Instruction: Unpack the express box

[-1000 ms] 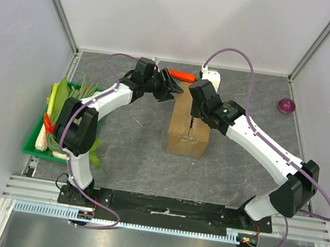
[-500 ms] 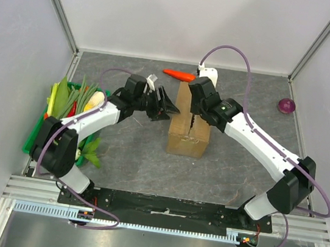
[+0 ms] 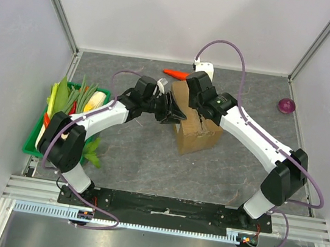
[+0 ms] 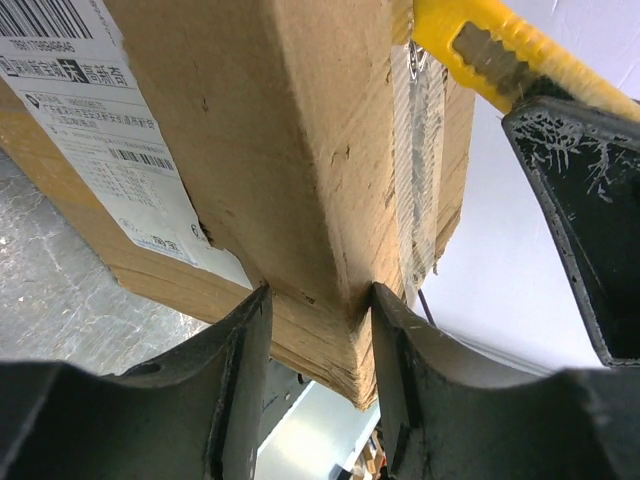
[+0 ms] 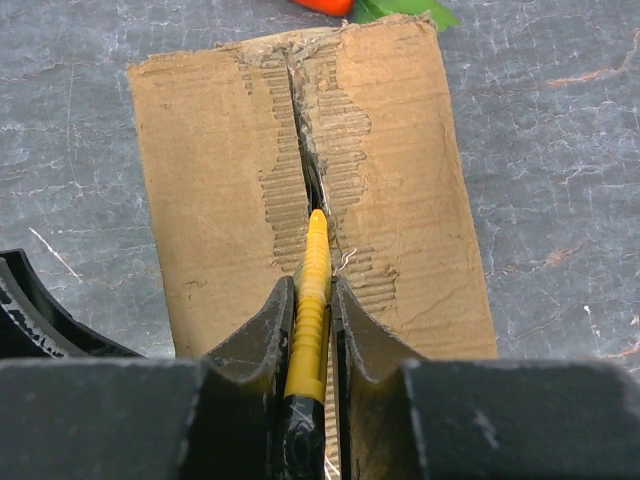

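The express box (image 3: 197, 137) is brown cardboard and lies skewed in the middle of the table, its torn taped seam facing up. My left gripper (image 3: 171, 111) is at its left side. In the left wrist view the left gripper (image 4: 318, 300) is closing on a corner edge of the express box (image 4: 300, 150), beside the white label (image 4: 110, 140). My right gripper (image 5: 312, 285) is above the box top (image 5: 410, 200), shut on a yellow utility knife (image 5: 316, 255). The knife's tip sits in the seam between the flaps.
A carrot (image 3: 177, 74) lies behind the box. A purple onion (image 3: 286, 105) is at the far right. A green tray (image 3: 34, 145) of vegetables sits at the left edge.
My left gripper drew back from the carrot along the box and is closing on its corner. The box has turned askew. The right gripper keeps the knife.
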`<state>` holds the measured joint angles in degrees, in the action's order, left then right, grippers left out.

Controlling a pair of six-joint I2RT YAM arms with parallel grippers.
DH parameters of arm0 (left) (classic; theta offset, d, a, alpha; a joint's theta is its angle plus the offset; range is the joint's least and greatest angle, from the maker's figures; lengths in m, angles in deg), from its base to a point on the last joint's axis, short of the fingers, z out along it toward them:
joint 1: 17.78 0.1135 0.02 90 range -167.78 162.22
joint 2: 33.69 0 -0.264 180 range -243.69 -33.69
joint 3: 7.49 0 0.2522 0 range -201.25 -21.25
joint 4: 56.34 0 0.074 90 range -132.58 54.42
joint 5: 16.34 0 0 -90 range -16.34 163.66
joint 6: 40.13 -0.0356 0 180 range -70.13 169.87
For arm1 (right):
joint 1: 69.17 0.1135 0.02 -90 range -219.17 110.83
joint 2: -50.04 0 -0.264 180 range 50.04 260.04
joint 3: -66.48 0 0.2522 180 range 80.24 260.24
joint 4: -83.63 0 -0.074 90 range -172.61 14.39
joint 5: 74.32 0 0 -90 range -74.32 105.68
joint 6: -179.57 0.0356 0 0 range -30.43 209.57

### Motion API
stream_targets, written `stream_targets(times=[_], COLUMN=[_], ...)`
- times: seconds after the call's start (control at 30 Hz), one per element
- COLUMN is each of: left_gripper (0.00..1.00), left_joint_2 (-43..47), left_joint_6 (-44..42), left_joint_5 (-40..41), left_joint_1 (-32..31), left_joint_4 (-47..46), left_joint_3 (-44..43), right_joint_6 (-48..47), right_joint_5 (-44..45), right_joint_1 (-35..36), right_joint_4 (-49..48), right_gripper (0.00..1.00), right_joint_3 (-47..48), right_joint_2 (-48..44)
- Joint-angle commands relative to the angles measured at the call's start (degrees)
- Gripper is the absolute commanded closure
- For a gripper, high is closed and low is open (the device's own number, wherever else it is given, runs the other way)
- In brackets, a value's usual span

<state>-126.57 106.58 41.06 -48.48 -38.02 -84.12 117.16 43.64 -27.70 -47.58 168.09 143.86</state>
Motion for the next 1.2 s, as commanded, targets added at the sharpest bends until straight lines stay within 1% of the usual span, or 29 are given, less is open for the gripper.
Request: stream_targets(times=[0.0,0.1,0.33,0.43,0.7,0.87,1.03,1.17], left_gripper=[0.51,0.53,0.63,0.65,0.66,0.66,0.66,0.66], left_joint_2=[-0.99,-0.99,-1.78,-2.48,-3.18,-3.10,-3.01,-3.01], left_joint_6=[-0.20,0.24,0.86,1.38,2.00,1.92,1.83,1.74], left_joint_5=[3.07,3.77,5.62,5.53,5.35,5.18,5.71,6.50], left_joint_1=[-0.06,-0.06,-0.06,-0.06,-0.06,-0.06,-0.06,-0.15], left_joint_4=[-0.52,-0.34,-0.43,-0.86,-1.57,-1.57,-1.31,-0.34], left_joint_3=[-4.28,-4.10,-3.92,-3.84,-3.93,-3.31,-2.43,-2.52], right_joint_6=[0.09,0.35,0.97,0.80,0.00,-1.14,-3.24,-4.30], right_joint_5=[-2.13,-3.27,-4.93,-6.60,-4.77,-0.90,0.33,0.95], right_joint_1=[0.54,0.54,0.54,0.54,0.54,0.45,0.45,0.01], right_joint_4=[-0.40,1.62,4.26,5.31,5.93,5.06,0.32,0.04], right_gripper=[1.00,1.00,1.00,1.00,1.00,1.00,1.00,1.00], right_joint_3=[1.27,-0.39,-3.74,-4.88,-6.21,-3.23,-1.55,-0.05], right_joint_2=[-1.88,-3.99,-8.91,-10.14,-10.68,-10.41,-11.73,-9.63])
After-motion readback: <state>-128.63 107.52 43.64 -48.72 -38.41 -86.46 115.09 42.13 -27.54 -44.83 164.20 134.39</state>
